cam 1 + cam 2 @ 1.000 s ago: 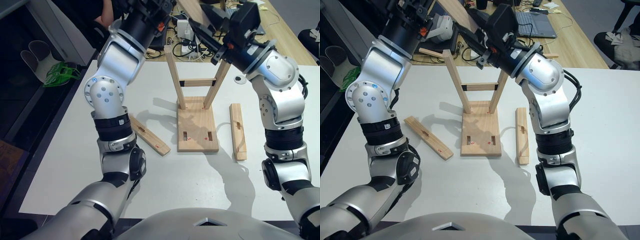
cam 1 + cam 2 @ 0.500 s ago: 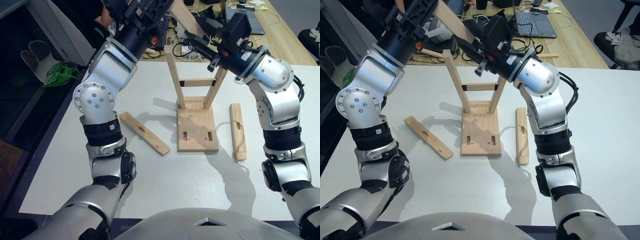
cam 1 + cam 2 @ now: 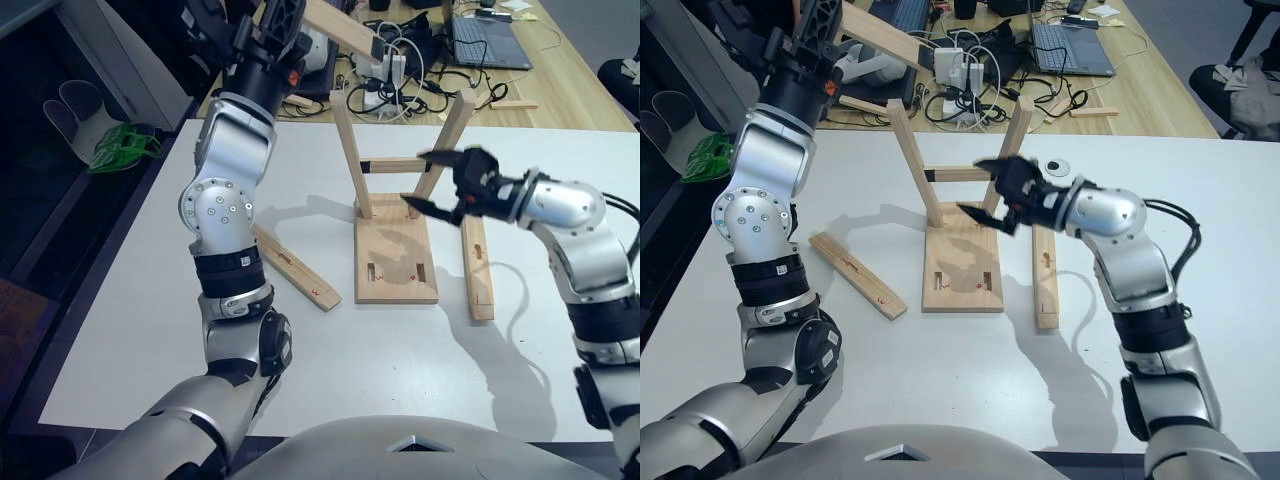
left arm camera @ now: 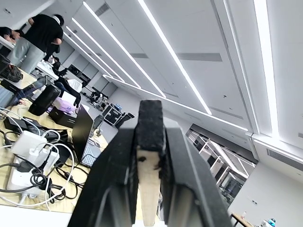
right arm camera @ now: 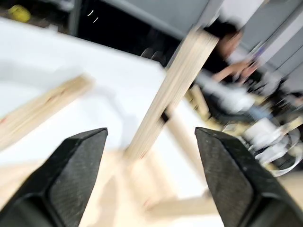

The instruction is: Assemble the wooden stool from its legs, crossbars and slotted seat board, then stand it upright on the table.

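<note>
The slotted seat board lies flat at the table's middle. Two legs stand in its far slots, joined by a crossbar. My right gripper hovers open well above the board, close in front of the right-hand leg, with nothing between its fingers. High over the table's back edge, my left gripper is shut on another crossbar. One loose slotted bar lies left of the board, and another lies right of it.
Behind the white table stands a wooden desk with a power strip, tangled cables and a laptop. A small ring lies near the table's back edge. A green object sits off the table's left side.
My right gripper has come down from the top of the right-hand leg to well above the seat board. The left arm has turned, keeping its crossbar raised.
</note>
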Robot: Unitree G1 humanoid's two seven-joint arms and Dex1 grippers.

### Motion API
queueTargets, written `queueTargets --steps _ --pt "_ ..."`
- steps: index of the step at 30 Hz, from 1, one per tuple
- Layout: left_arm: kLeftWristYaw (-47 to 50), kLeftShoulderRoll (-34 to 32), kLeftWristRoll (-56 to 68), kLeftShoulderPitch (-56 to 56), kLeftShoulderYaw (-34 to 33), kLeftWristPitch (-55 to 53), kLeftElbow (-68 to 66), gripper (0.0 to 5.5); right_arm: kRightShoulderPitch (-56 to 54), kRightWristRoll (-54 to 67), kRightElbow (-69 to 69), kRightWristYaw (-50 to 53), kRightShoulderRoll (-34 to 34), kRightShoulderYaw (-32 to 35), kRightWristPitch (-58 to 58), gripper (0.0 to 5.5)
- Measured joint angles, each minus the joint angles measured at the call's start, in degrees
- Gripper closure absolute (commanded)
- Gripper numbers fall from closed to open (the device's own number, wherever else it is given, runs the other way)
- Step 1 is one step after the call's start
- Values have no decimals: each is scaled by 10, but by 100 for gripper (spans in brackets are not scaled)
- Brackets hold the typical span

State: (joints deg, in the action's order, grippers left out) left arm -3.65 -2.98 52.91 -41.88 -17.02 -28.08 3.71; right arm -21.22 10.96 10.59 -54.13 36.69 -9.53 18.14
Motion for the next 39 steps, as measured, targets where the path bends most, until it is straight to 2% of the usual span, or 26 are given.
queueTargets --steps 4,6,12,17,19,26,31,34,37,39 --pt "-10 -13 0 22 -8 1 17 509 129 -24 11 -98 153 -8 25 314" --pt "-10 -12 -4 28 -8 3 22 509 166 -62 6 -116 188 -38 14 342" --pt "-2 -1 -12 33 5 7 41 509 138 -150 51 -114 148 -149 34 438" --pt "13 8 -12 53 12 3 57 509 116 -200 75 -112 142 -186 47 519" --pt "19 9 -12 58 13 1 64 509 103 -220 71 -91 111 -202 54 549" --pt "24 8 -12 62 11 1 64 509 20 -270 -61 10 -39 -235 22 550" --pt "24 7 -13 62 12 1 63 509 1 -240 -93 38 -102 -205 13 550" --pt "24 7 -13 62 12 0 64 509 -16 -216 -80 34 -84 -151 15 550" --pt "24 6 -13 64 11 0 65 509 -14 -204 -64 5 -11 -102 16 550" --pt "26 6 -13 67 11 0 65 509 -1 -208 -66 -13 32 -94 14 550"
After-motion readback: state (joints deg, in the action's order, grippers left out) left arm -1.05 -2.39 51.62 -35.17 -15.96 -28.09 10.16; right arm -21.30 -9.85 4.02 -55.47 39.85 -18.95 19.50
